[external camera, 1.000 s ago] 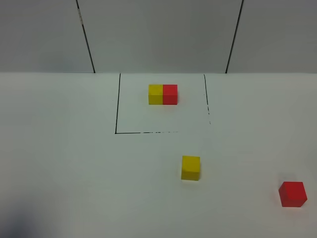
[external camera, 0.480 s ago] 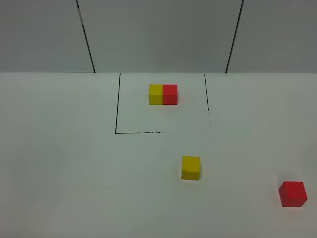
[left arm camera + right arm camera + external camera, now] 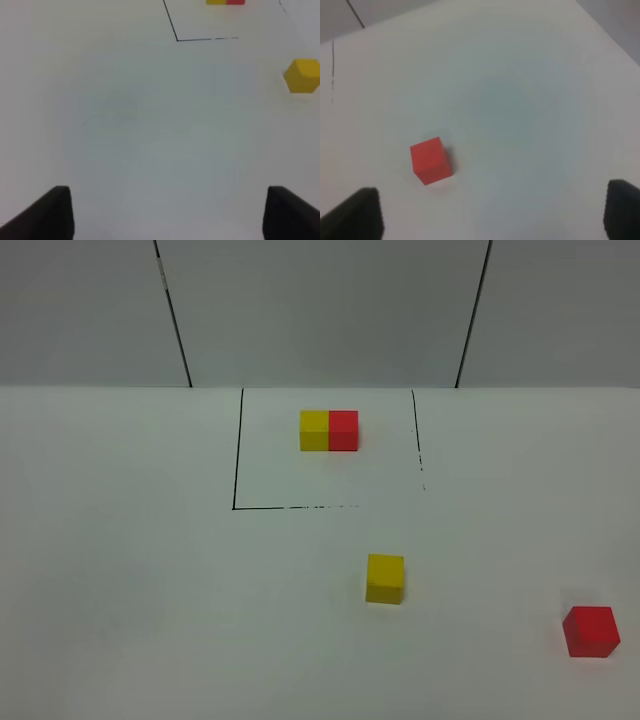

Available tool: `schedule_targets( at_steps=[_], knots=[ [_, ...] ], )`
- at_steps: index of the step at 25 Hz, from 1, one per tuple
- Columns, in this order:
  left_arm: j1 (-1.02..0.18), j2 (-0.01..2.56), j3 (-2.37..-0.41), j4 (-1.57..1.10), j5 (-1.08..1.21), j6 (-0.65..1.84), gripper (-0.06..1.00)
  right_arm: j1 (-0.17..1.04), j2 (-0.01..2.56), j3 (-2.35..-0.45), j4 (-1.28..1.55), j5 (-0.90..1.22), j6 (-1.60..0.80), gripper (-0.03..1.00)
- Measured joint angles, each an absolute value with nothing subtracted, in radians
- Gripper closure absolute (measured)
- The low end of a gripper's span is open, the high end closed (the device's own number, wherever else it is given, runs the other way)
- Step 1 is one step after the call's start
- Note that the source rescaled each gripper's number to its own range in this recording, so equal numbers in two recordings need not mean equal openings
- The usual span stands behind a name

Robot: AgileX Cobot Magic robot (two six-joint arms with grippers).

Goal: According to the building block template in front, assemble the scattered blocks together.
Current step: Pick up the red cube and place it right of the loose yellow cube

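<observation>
Watching both wrist feeds, I am seeing the left gripper (image 3: pixel 170 212) and the right gripper (image 3: pixel 490 210) each spread wide, gripping nothing. The red block (image 3: pixel 591 631) is sitting far out on the right of the table (image 3: pixel 120 590), just ahead of the right gripper. The yellow block (image 3: pixel 385 578) is lying near the middle, ahead and to the right of the left gripper, well short of the template (image 3: pixel 329 430). I am reckoning the right arm is much nearer the red cube, leaving yellow to the left arm, with red needing to end flush on yellow's right.

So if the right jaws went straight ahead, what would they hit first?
Probably the red cube, lying ahead between them though off-centre; depth is unclear, so the table might come first.
</observation>
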State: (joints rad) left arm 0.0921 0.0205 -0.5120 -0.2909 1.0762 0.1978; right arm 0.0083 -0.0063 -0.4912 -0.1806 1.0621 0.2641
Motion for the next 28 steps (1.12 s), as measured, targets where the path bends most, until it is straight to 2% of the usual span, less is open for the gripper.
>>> schedule_targets(
  at_steps=[11, 28],
  knots=[
    [0.092, -0.007, -0.512, -0.296, 1.077, 0.199, 0.44, 0.008, -0.006, -0.491, -0.181, 1.062, 0.264, 0.21],
    [0.092, -0.007, -0.512, -0.297, 1.077, 0.199, 0.46, 0.008, -0.006, -0.491, -0.181, 1.062, 0.264, 0.21]
  ],
)
